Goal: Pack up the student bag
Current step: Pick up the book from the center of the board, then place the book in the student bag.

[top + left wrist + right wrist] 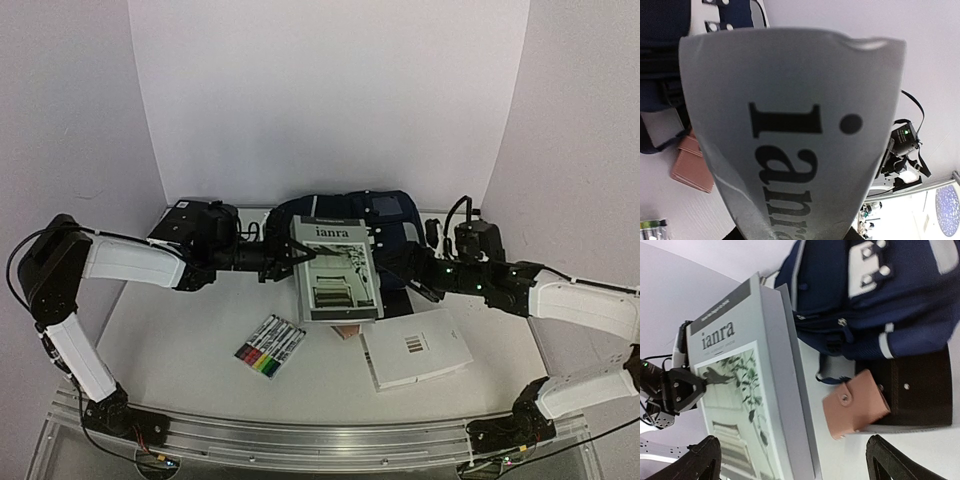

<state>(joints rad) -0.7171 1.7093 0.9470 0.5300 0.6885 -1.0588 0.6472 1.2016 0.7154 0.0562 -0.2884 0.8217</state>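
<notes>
we are pinching the grey book (338, 272) by its edge in our left gripper (292, 256), holding it up before the navy backpack (395, 215) lying at the far edge of the table (180, 350); our right gripper (420, 288) is hovering spread nearby.

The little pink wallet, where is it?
In the right wrist view the pink wallet lies in the middle, just below the blue backpack and beside the held grey book.

Table (180, 350): backpack (395, 215), markers (270, 346), booklet (415, 348), wallet (855, 402)
</notes>
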